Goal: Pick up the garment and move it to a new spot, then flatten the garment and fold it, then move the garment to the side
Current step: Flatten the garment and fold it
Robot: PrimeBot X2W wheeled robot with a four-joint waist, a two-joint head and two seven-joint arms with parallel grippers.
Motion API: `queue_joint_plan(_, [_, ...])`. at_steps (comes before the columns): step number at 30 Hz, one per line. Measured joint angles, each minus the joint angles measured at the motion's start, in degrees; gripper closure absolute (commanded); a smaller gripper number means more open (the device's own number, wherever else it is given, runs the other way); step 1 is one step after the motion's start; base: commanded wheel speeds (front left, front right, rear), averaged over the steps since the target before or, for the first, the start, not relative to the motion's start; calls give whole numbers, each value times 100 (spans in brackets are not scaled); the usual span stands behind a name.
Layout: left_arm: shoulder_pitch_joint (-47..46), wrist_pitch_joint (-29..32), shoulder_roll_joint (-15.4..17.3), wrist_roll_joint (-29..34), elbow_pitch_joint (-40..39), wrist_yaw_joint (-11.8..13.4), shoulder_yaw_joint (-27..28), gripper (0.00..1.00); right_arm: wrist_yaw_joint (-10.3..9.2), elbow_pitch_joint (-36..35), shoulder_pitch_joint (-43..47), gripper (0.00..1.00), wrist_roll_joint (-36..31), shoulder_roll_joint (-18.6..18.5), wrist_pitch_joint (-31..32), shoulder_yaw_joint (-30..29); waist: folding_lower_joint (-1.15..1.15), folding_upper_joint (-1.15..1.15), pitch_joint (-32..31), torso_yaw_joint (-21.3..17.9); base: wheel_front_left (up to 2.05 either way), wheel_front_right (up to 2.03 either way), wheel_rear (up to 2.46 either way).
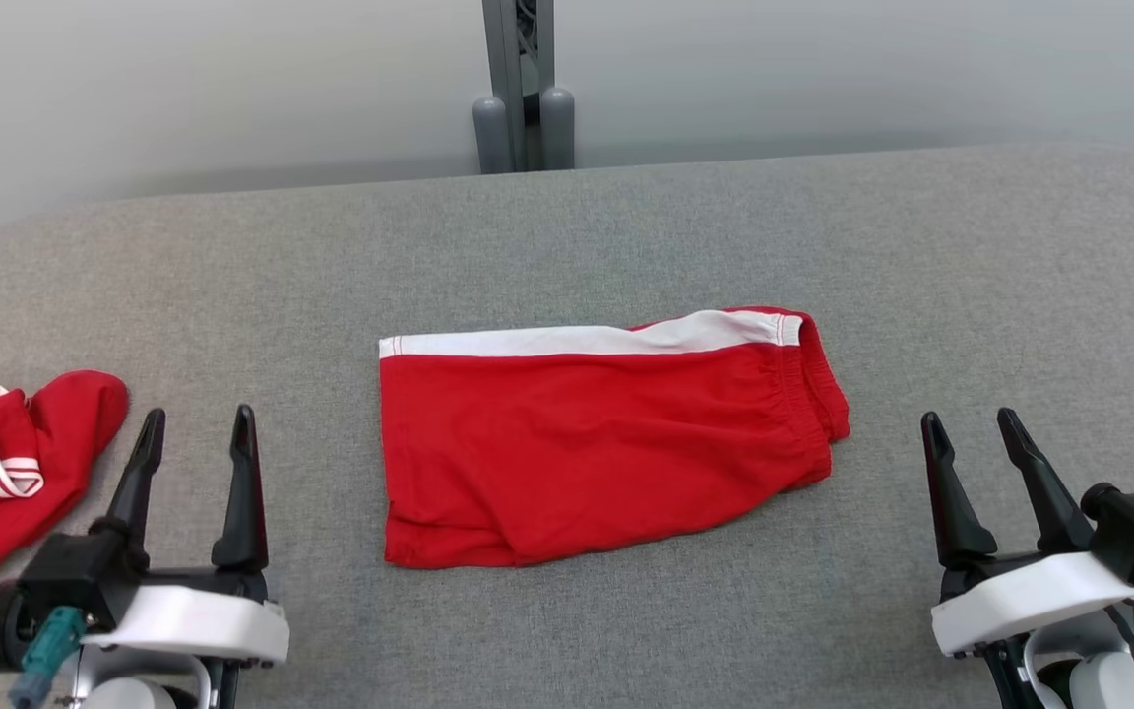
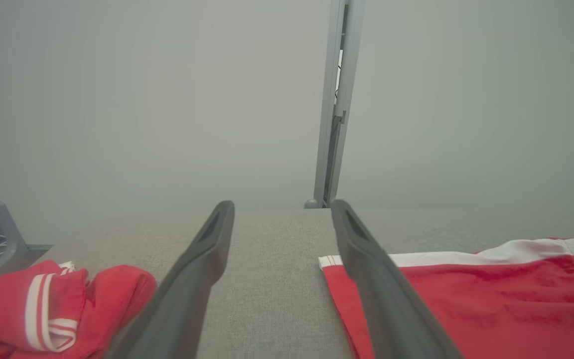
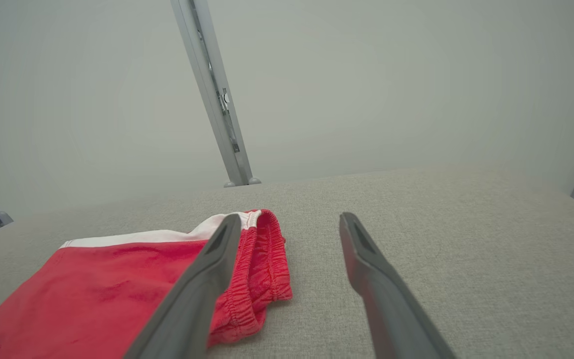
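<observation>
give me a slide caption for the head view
Folded red shorts lie on the grey table between the open left gripper and open right gripper; a crumpled red garment sits far left

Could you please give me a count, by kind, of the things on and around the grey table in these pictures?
Red garments: 2, the shorts laid flat mid-table and the crumpled garment at the left edge
Grippers: 2, the left gripper and the right gripper, both open and empty
Grey table: 1
Metal post: 1
Total: 6
</observation>
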Motion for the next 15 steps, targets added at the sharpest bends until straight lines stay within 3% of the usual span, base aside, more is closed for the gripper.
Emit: queue_joint_plan(15, [233, 0, -163, 389, 148, -223, 42, 0, 0, 3, 204, 0, -16, -1, 58, -46, 0, 0, -181, 30, 0, 0, 0])
